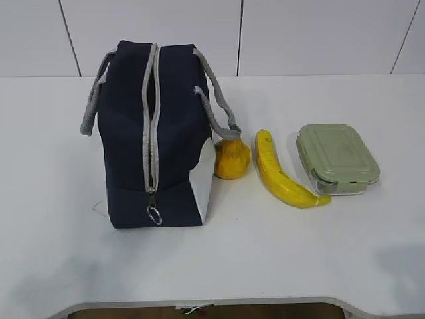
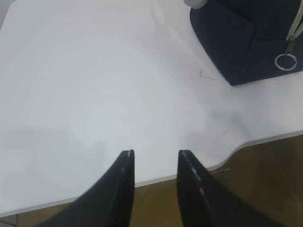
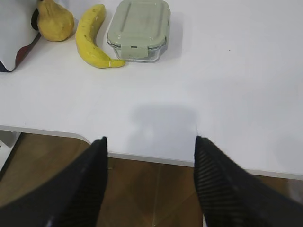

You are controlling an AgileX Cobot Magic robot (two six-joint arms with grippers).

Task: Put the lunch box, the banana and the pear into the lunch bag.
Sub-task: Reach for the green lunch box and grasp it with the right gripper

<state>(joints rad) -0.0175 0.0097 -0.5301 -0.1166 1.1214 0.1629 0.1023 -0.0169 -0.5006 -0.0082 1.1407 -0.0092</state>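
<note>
The navy lunch bag (image 1: 143, 133) stands on the white table (image 1: 265, 259), its grey zipper open with the ring pull (image 1: 154, 214) at the near end; its corner shows in the left wrist view (image 2: 246, 42). To its right lie the pear (image 1: 232, 158), the banana (image 1: 279, 174) and the lunch box (image 1: 337, 158). The right wrist view shows the pear (image 3: 54, 21), banana (image 3: 92, 40) and lunch box (image 3: 138, 29) far ahead. My left gripper (image 2: 155, 152) is open and empty over the table's near edge. My right gripper (image 3: 150, 139) is open wide and empty at the near edge.
The table's front edge has a curved cut-out (image 2: 227, 158) with brown floor (image 3: 151, 189) below. A white panelled wall (image 1: 265, 33) stands behind the table. Neither arm shows in the exterior view.
</note>
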